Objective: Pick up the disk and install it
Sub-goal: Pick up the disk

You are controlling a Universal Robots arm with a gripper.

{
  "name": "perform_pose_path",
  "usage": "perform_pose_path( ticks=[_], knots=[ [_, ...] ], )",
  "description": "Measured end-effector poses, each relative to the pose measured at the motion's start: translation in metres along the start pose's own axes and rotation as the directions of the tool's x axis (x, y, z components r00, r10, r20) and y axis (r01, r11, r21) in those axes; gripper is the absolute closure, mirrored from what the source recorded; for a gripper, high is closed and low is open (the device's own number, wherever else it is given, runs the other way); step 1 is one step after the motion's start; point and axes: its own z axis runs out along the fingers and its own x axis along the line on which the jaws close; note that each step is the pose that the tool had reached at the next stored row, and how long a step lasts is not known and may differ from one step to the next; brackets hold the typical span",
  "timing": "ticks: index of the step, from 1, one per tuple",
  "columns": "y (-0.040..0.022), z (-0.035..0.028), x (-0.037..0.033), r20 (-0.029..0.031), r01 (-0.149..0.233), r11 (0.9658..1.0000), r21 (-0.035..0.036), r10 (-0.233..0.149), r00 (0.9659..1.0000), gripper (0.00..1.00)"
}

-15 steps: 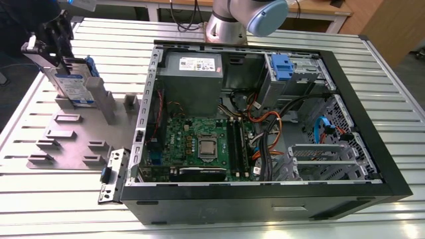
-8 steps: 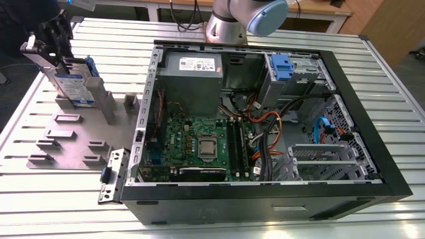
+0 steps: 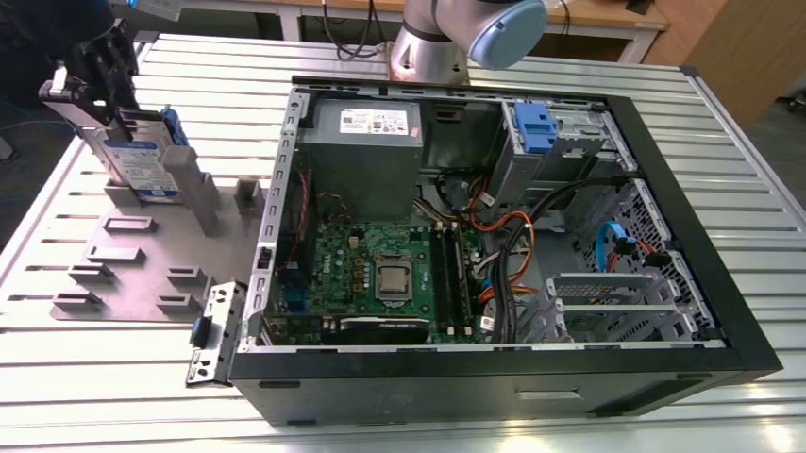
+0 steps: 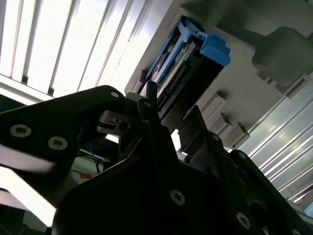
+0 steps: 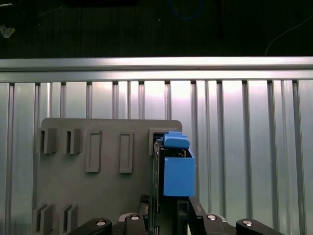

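We cannot tell whether the claw (image 5: 168, 210), astride the disk (image 3: 142, 159), is clenched. The disk, silver with a white-and-blue label and blue carrier, stands on edge in a grey holder (image 3: 126, 260) near the tabletop's (image 3: 75, 363) edge at the exterior view's left.

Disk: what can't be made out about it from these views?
1. Exterior view: the disk has its upper end behind the gripper, and its lower edge is partly behind the posts of the grey fixture.
2. First wrist view: the disk is seen end-on, so its label face is hidden.
3. Second wrist view: the gripper's dark body covers most of the disk.
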Motion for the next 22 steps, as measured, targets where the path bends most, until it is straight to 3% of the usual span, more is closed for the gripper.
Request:
perform_pose_path(
  ticks=[1, 2, 22],
  knots=[
    [0.0000, 0.0000, 0.0000, 0.0000, 0.000, 1.0000, 0.0000, 0.000, 1.0000, 0.56],
    [0.0000, 0.0000, 0.0000, 0.0001, 0.000, 1.0000, 0.0001, 0.000, 1.0000, 0.64],
    [0.0000, -0.0009, 0.0008, 0.0001, 0.000, 1.0000, 0.0002, 0.000, 1.0000, 0.65]
  ],
)
